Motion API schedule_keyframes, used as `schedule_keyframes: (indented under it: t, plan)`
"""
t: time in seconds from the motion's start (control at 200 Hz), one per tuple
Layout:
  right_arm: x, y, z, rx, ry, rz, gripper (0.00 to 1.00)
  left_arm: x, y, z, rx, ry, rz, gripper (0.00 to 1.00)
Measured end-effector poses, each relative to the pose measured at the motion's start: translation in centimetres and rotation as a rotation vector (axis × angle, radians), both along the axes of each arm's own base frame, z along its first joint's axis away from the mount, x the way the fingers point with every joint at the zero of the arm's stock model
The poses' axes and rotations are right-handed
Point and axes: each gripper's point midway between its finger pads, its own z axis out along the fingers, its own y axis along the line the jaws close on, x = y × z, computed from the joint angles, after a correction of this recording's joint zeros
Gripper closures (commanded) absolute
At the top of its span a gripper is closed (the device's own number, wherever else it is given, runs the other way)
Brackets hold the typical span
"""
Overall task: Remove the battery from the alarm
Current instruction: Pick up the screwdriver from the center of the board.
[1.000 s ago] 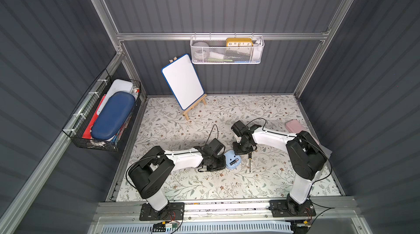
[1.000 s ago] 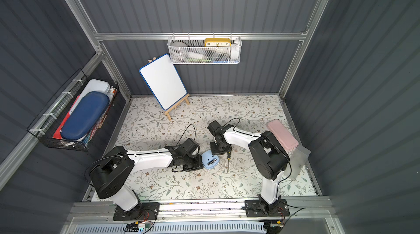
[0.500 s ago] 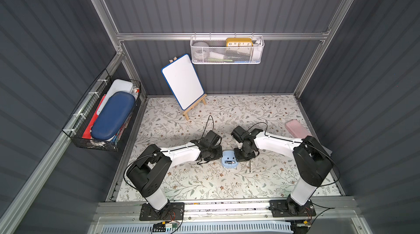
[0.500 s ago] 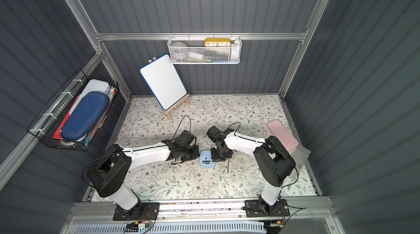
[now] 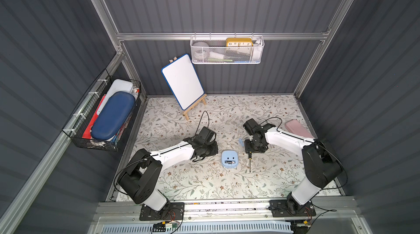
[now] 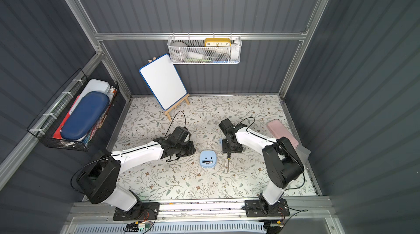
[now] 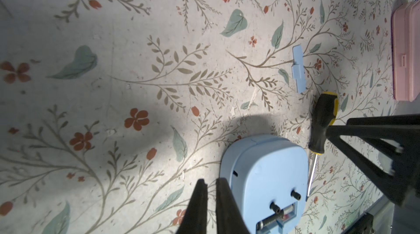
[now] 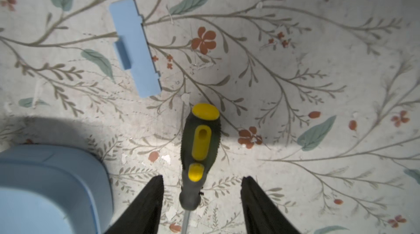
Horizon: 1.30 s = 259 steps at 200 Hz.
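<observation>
The alarm point(image 5: 229, 158) lies face down on the floral surface point(image 5: 181, 176), between the two arms and a little nearer their bases than either end effector. The left end effector point(image 7: 211, 182) hangs just beside the alarm, on the side away from the right arm. In both top views a thin strip of surface separates them. Its fingers point(image 7: 223, 198) are barely parted, with only a thin slit between them and nothing in it.

The right end effector point(image 8: 202, 177) hovers near the alarm's other side, clear of it. Its fingers point(image 8: 150, 201) are spread wide on either side of the handle of a black-and-yellow screwdriver point(image 8: 201, 151) without touching it. The screwdriver lies flat beside the alarm and apart from it, with its shaft pointing toward the arm bases.

The alarm is a light-blue rounded square showing its plain back, with two small dark knobs near the middle. Its rectangular compartment sits open at the edge closest to the bases. The battery point(image 7: 270, 222) lies lengthwise inside, a small dark cylinder with a silvery end. A red mark shows in the compartment beside it.

The flat light-blue cover piece point(image 8: 135, 48) rests on the surface just beyond the screwdriver's handle, separate from the alarm. A pink case point(image 5: 297, 128) sits well apart at the right edge.
</observation>
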Motion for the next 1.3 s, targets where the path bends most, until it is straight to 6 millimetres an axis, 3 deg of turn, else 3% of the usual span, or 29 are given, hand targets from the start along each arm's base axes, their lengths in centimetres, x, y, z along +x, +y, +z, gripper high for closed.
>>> schedule_keyframes:
  t: [0.12, 0.195, 0.26, 0.315, 0.49, 0.6, 0.725, 0.87, 1.066, 1.296]
  plan:
    - [0.1, 0.2, -1.2, -0.004, 0.026, 0.015, 0.41, 0.1, 0.2, 0.5, -0.004, -0.013, -0.001, 0.82]
    - [0.3, 0.3, -1.8, -0.003, 0.035, 0.014, 0.55, 0.3, 0.3, 1.1, -0.014, -0.024, -0.001, 0.82]
    - [0.7, 0.2, -2.1, -0.006, 0.043, 0.005, 0.73, 0.3, 0.2, 1.4, -0.020, -0.029, -0.005, 0.82]
    - [1.2, 0.2, -2.0, -0.002, 0.033, 0.002, 0.82, 0.2, 0.2, 1.4, -0.021, -0.032, -0.011, 0.81]
    - [1.2, 0.0, -1.1, 0.029, 0.009, -0.016, 0.85, -0.1, -0.4, 2.5, -0.054, -0.067, -0.078, 0.73]
    - [1.2, 0.9, 2.1, 0.129, -0.056, -0.028, 0.87, -0.5, -1.4, 4.9, -0.124, -0.150, -0.171, 0.61]
    - [1.9, 3.1, 8.4, 0.337, -0.213, -0.055, 0.86, -1.6, -2.8, 8.0, -0.250, -0.249, -0.290, 0.48]
    - [2.2, 4.6, 13.6, 0.510, -0.343, -0.133, 0.88, -3.3, -4.3, 9.5, -0.350, -0.288, -0.396, 0.42]
    - [1.2, 8.6, 16.7, 0.644, -0.396, -0.117, 0.88, -5.6, -6.5, 11.1, -0.425, -0.321, -0.513, 0.38]
    - [0.9, 8.8, 18.5, 0.704, -0.451, -0.168, 0.91, -6.5, -6.9, 13.9, -0.491, -0.390, -0.561, 0.39]
